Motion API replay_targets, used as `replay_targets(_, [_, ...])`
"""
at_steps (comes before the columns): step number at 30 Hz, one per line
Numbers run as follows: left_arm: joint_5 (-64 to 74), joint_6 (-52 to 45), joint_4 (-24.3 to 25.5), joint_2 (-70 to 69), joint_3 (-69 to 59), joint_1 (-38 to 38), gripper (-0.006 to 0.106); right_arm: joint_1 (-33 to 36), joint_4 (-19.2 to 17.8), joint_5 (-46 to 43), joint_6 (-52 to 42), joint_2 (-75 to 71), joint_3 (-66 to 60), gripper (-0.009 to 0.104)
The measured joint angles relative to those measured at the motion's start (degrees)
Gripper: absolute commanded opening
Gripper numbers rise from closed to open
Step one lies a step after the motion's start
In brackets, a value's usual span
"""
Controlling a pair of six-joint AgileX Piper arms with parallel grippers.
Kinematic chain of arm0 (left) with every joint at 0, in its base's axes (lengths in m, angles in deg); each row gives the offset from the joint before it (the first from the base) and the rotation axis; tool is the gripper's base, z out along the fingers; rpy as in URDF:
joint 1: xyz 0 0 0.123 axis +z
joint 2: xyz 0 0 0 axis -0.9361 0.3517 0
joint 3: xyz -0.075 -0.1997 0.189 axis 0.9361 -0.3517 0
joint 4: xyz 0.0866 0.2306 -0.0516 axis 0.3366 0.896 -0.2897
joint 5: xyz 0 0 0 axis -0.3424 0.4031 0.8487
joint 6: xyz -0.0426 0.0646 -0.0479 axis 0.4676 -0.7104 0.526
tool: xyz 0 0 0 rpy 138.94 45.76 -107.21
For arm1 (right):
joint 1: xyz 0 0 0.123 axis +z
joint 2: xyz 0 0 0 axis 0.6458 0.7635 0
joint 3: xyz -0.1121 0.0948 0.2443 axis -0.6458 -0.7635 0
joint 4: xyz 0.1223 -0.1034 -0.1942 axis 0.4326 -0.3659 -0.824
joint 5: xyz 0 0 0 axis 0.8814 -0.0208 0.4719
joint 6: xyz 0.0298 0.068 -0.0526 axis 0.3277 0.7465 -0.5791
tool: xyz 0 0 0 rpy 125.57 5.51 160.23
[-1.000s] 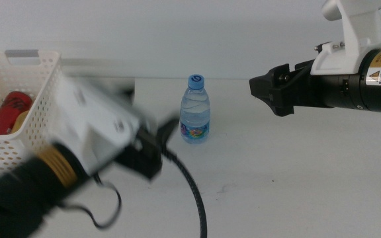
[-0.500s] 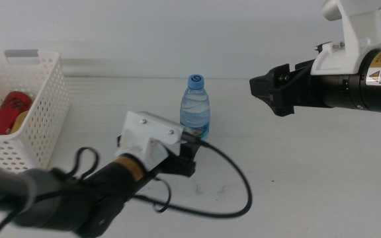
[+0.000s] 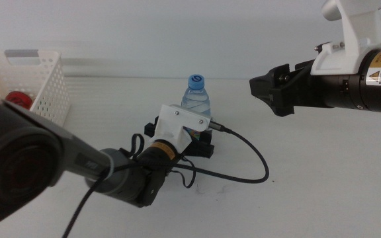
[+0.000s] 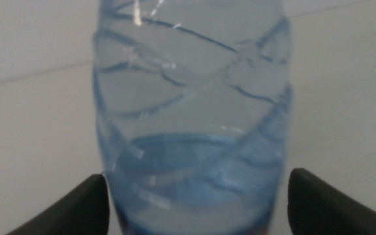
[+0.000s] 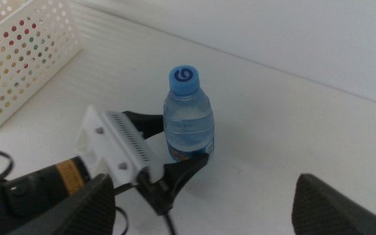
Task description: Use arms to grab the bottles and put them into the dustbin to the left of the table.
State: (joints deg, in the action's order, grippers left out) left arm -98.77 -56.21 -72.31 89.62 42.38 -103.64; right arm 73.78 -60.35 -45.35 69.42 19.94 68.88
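The left gripper (image 3: 194, 135), black with a white housing block behind it, reaches in from the left side of the middle view, and its two dark jaws stand apart, one on each side of the lower body of the clear plastic water bottle with the blue cap (image 3: 195, 100). The left wrist view shows the bottle (image 4: 191, 117) filling the gap between the jaws, though they do not press on it. Seen from the right wrist camera, the same gripper (image 5: 175, 160) flanks the bottle (image 5: 188, 117) near its coloured label. A black cable (image 3: 243, 162) loops from this arm across the flat white worktop (image 3: 323, 178).

At the far left stands the white perforated plastic dustbin (image 3: 42, 82), with a red can (image 3: 18, 99) partly visible inside. The bottle stands upright on the worktop, near the middle, well apart from the dustbin.

To the right, the right gripper (image 3: 266, 89) hangs above the worktop, clear of the bottle, its jaws set wide apart in its own wrist view.
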Motion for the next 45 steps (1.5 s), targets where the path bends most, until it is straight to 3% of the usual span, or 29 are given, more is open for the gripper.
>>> replay_targets(6, [-0.1,-2.0,-2.3,3.4,5.0,0.8,0.093,0.0,0.0,0.0,0.0,0.0,0.0,0.079])
replay_targets(9, [-0.4,-2.0,-2.9,4.2,6.6,1.7,0.085,0.0,0.0,0.0,0.0,0.0,0.0,0.079])
replay_targets(12, [-0.1,-2.0,-2.9,4.1,7.0,2.3,0.066,0.0,0.0,0.0,0.0,0.0,0.0,0.079])
replay_targets(15, [7.0,-2.9,-3.5,0.4,6.3,2.8,0.038,0.0,0.0,0.0,0.0,0.0,0.0,0.079])
replay_targets(19, [32.1,-6.3,-9.4,-12.8,3.2,4.9,0.002,0.0,0.0,0.0,0.0,0.0,0.0,0.079])
replay_targets(20, [39.6,-6.8,-11.5,-17.0,2.9,6.2,-0.002,0.0,0.0,0.0,0.0,0.0,0.0,0.079])
replay_targets(22, [52.3,-7.4,-12.7,-24.5,2.8,9.4,-0.002,0.0,0.0,0.0,0.0,0.0,0.0,0.079])
replay_targets(26, [70.3,-7.7,-8.9,-35.8,8.0,19.2,-0.002,0.0,0.0,0.0,0.0,0.0,0.0,0.079])
replay_targets(32, [93.7,-9.0,-2.3,-34.2,27.0,36.5,-0.002,0.0,0.0,0.0,0.0,0.0,0.0,0.079])
replay_targets(36, [100.1,-10.3,1.8,-28.3,33.9,43.8,-0.002,0.0,0.0,0.0,0.0,0.0,0.0,0.079])
replay_targets(40, [101.4,-12.3,5.6,-20.9,35.3,45.7,0.001,0.0,0.0,0.0,0.0,0.0,0.0,0.079])
replay_targets(43, [100.9,-12.7,6.2,-15.5,35.3,45.7,0.01,0.0,0.0,0.0,0.0,0.0,0.0,0.079])
replay_targets(45, [99.9,-12.7,6.2,-13.1,35.3,45.7,0.023,0.0,0.0,0.0,0.0,0.0,0.0,0.079])
